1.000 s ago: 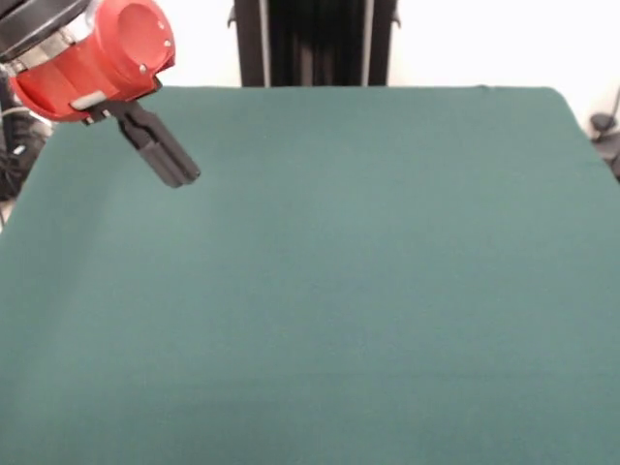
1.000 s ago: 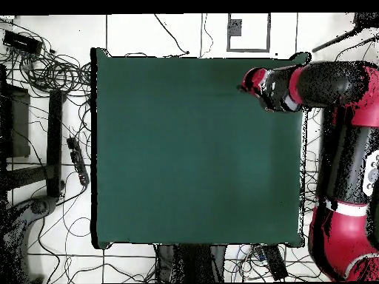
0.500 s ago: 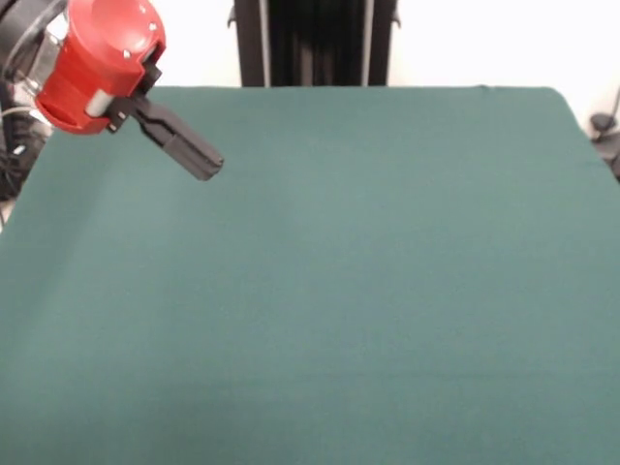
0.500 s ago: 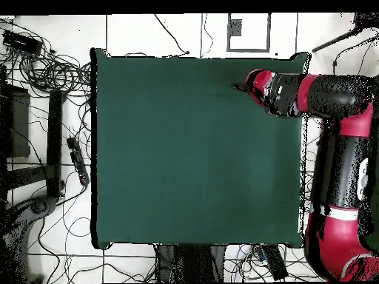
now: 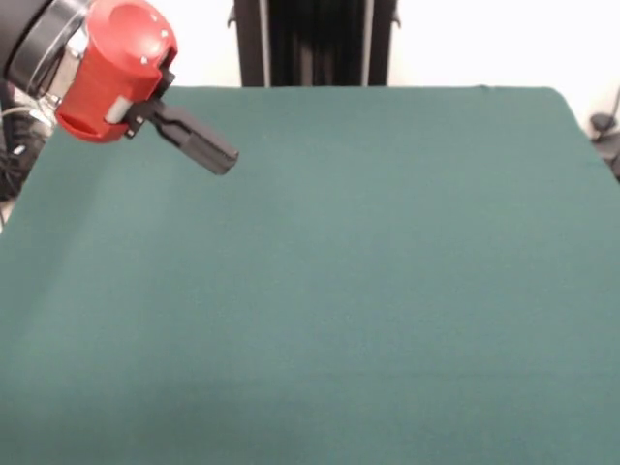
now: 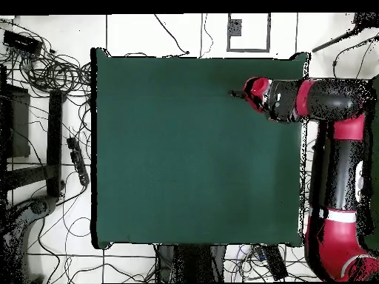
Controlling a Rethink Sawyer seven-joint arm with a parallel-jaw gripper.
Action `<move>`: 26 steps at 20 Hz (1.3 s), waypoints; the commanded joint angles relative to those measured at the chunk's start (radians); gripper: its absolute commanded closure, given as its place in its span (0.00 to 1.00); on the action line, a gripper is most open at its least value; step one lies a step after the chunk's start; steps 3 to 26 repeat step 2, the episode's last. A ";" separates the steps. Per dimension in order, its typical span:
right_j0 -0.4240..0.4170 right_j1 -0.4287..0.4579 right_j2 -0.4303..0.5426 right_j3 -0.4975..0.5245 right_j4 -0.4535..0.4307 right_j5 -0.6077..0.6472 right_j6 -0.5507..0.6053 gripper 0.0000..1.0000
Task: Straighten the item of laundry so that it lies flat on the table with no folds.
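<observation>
Above the table's (image 5: 368, 291) corner, gripper (image 5: 221, 158) has swung further inward vs 1 s ago, tilted, hanging clear of the felt — fingers look together, holding nothing. Towel isn't in either view — nothing to flatten yet.

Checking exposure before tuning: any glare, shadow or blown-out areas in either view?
Front view: background behind the table is blown out white; felt evenly lit, no glare, no clear shadow under the gripper. Overhead view: table evenly lit, no hotspots.
</observation>
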 commanded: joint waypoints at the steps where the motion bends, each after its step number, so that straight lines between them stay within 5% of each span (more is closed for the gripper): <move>1: 0.085 -0.012 -0.178 -0.027 0.058 0.042 -0.367 1.00; 26: 0.092 -0.014 -0.183 -0.036 0.060 0.034 -0.364 1.00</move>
